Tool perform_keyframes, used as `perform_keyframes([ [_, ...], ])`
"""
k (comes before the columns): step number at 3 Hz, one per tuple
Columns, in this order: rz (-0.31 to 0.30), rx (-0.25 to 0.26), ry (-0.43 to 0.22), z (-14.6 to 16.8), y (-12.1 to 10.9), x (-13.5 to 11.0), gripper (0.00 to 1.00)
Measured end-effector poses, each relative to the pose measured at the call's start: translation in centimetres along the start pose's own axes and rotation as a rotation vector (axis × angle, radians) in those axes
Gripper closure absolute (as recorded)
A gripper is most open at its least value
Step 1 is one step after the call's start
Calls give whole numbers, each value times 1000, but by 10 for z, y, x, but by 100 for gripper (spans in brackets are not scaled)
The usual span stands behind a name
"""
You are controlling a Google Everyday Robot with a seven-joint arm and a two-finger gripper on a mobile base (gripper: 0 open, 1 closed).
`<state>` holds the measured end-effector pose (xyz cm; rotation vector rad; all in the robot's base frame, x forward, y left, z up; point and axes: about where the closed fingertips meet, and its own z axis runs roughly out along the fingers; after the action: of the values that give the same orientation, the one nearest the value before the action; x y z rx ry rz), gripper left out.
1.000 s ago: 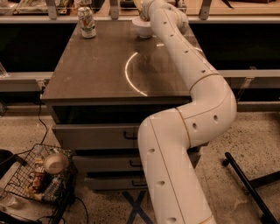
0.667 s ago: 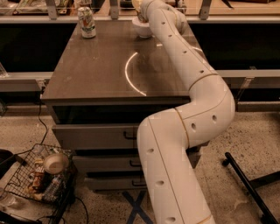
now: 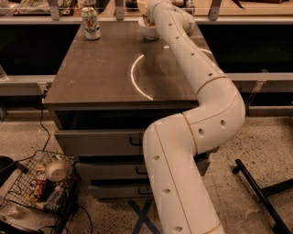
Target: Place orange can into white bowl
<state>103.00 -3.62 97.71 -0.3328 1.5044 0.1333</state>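
Observation:
The white bowl stands at the far edge of the dark table, right of its middle. My gripper is at the end of the long white arm, directly over the bowl at the top of the view, mostly hidden by the wrist. The orange can does not show clearly; it is hidden behind the wrist or out of view. A white-and-green can stands upright at the far left of the table.
A white arc of light is reflected on the tabletop. Drawers sit under the table. A wire basket on the floor at lower left holds a tan bowl and packets. A black stand leg lies at lower right.

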Motion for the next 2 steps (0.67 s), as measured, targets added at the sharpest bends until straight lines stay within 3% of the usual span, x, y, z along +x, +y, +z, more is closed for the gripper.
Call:
perform_keyframes([
  [1,6,4,18,1,-1,8,100],
  [2,7,3,21,2,0,10,86],
])
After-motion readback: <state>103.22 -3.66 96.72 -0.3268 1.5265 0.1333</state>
